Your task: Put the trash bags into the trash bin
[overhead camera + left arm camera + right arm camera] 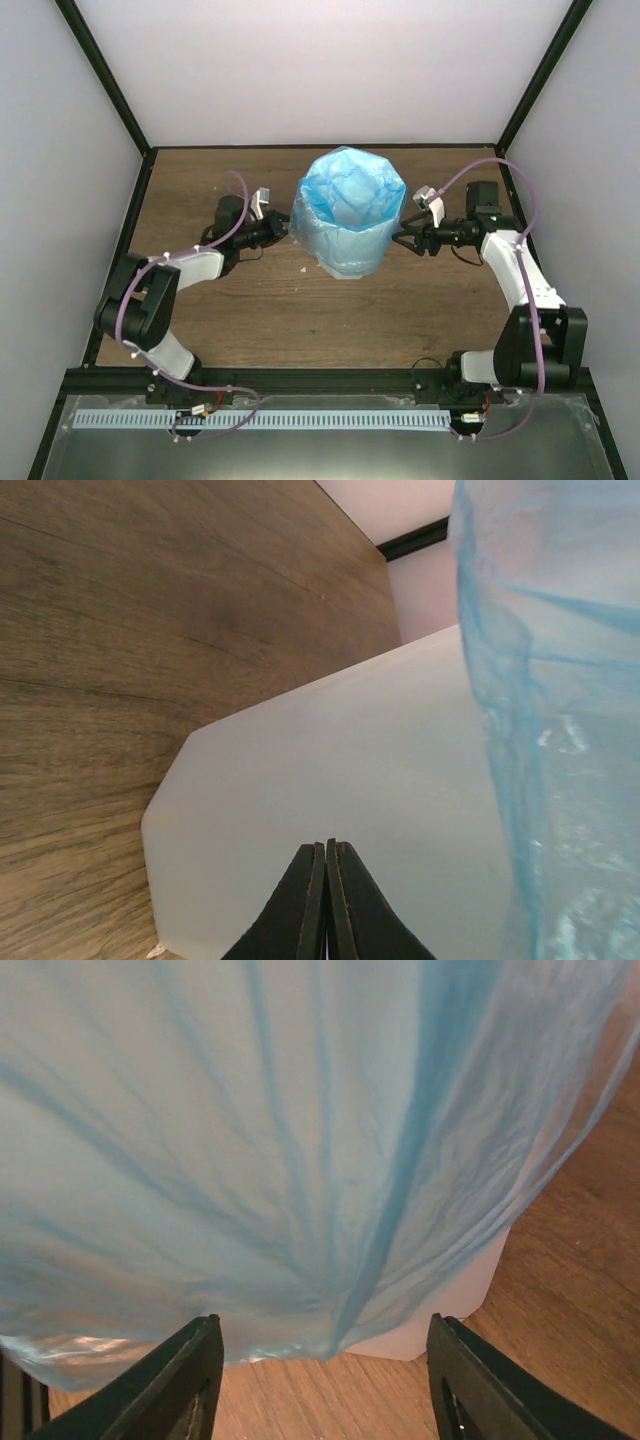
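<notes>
1. Left gripper [326, 848]: the two black fingers are pressed together along their whole length. Nothing shows between them. In the top view it [283, 230] sits level with the bin's left flank, tips aimed at it.
2. Right gripper [322, 1325]: the fingers are spread wide and hold nothing. In the top view it [402, 238] faces the bin's right flank, tips just beside the film. Contact cannot be told.
3. Trash bin [350, 780]: white, faceted and upright on the table, between the two grippers. A bare white wall stands directly ahead of the left fingertips. Whether they touch it cannot be told. Ahead of the right gripper only a low corner of the bin [450, 1300] shows under the film.
4. Trash bag [350, 195]: light blue, translucent and wrinkled, set into the bin's mouth with its edge folded over the rim and down the outside. In front of the right gripper the film [300, 1140] fills the space between the fingers and hangs nearly to the bin's base. Seen from the left wrist, the film [560, 680] lies to the right of the closed fingers.
5. Table [260, 310]: brown wood grain, under both grippers and the bin.
</notes>
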Tool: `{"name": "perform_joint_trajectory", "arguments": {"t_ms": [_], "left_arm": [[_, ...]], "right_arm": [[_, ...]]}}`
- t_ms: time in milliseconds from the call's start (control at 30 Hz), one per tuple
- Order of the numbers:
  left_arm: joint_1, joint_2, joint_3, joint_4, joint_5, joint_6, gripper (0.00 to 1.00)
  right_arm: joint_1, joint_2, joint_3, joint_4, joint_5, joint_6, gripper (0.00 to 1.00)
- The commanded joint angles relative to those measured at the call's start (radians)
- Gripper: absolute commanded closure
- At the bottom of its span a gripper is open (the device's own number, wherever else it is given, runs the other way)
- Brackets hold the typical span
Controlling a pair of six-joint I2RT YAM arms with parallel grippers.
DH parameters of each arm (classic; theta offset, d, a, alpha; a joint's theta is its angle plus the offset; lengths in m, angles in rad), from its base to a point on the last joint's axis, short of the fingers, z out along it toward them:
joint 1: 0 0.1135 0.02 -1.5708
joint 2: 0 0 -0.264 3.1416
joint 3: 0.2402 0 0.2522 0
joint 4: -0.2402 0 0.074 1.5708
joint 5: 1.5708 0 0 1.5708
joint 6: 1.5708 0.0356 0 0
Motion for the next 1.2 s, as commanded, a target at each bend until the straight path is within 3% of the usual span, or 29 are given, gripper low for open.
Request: {"name": "perform_joint_trajectory", "arguments": {"t_ms": [0,167,267,367,400,500,667,867,1167], "left_arm": [[0.020,-0.103,0.023,-0.194,-0.077,0.111,0.93],[0.049,-0.215,0.106,-0.447,-0.187,0.257,0.80],[0.058,-0.262,0.187,-0.578,-0.247,0.351,0.60],[0.061,-0.282,0.275,-0.689,-0.289,0.438,0.46],[0.061,-0.280,0.299,-0.723,-0.302,0.463,0.44],[0.062,-0.261,0.355,-0.799,-0.335,0.539,0.38],[0.061,-0.226,0.446,-0.958,-0.453,0.623,0.30],[0.062,-0.291,0.517,-1.032,-0.588,0.668,0.00],[0.023,-0.349,0.743,-1.192,-0.808,0.781,0.00]], "right_arm": [[-0.015,-0.096,0.017,-0.027,0.006,-0.003,0.40],[-0.056,-0.156,0.051,-0.095,0.022,-0.012,0.35],[-0.078,-0.182,0.085,-0.114,0.040,0.021,0.34],[-0.085,-0.202,0.129,-0.080,0.113,0.109,0.30],[-0.085,-0.211,0.146,-0.061,0.142,0.136,0.27],[-0.084,-0.240,0.174,0.057,0.282,0.274,0.01],[-0.085,-0.264,0.163,0.216,0.502,0.484,0.00],[-0.085,-0.198,0.282,0.179,0.642,0.623,0.00],[-0.085,-0.182,0.606,0.136,0.711,0.656,0.00]]}}
